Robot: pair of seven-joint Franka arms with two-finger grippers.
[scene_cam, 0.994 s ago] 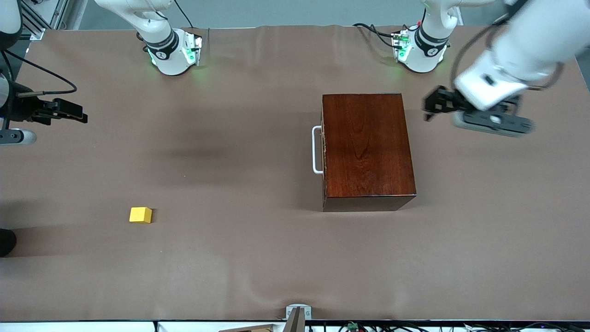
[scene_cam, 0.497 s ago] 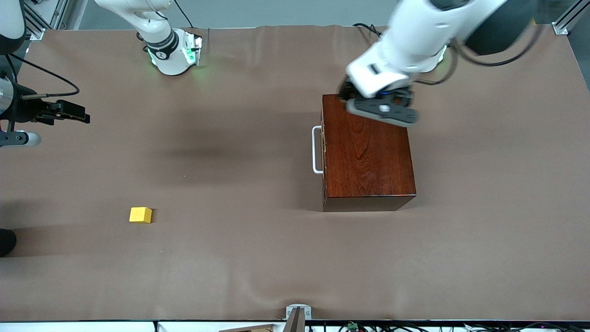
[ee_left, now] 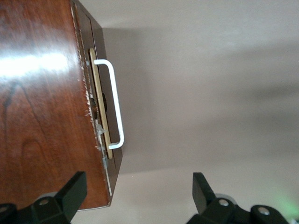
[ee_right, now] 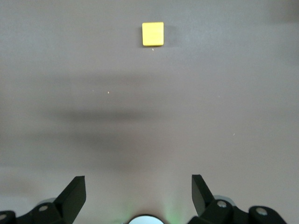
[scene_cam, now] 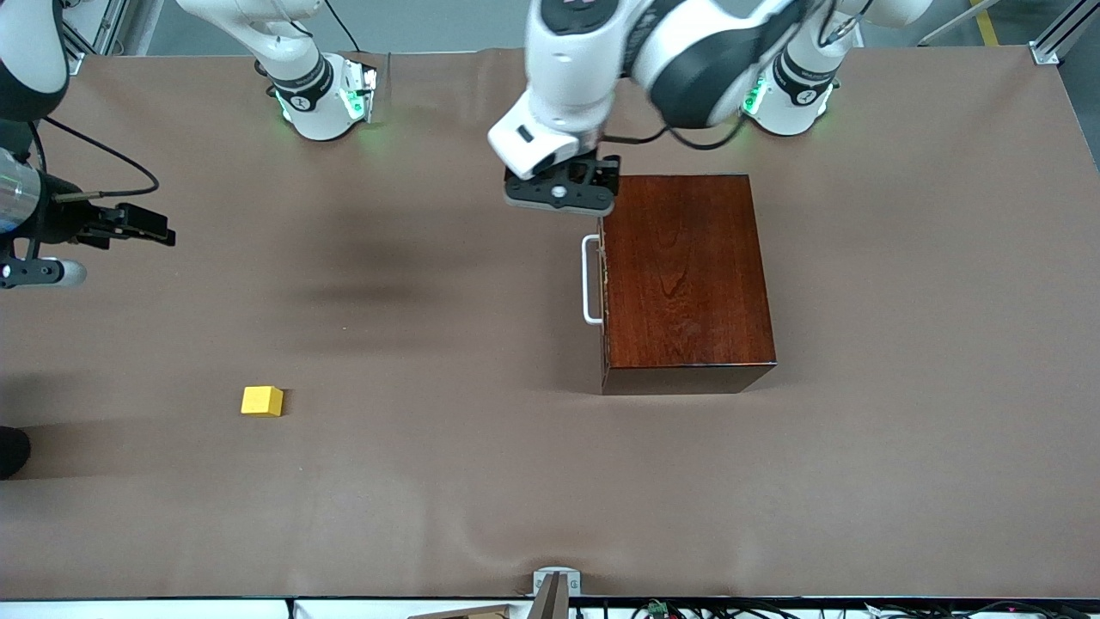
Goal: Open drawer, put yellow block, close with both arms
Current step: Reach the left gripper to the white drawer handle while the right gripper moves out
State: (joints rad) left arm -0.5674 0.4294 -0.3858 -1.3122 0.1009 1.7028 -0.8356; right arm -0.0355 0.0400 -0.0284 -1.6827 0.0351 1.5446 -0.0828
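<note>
You are hovering the left hand, fingers spread, over the closed drawer's rigid handle; grip its bar. The right hand, also spread, is waiting above the worktop; the light yellow block is lying well apart.

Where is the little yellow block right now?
The yellow block sits alone on the brown table, toward the right arm's end, nearer the front camera than the wooden box, well apart from it.
</note>
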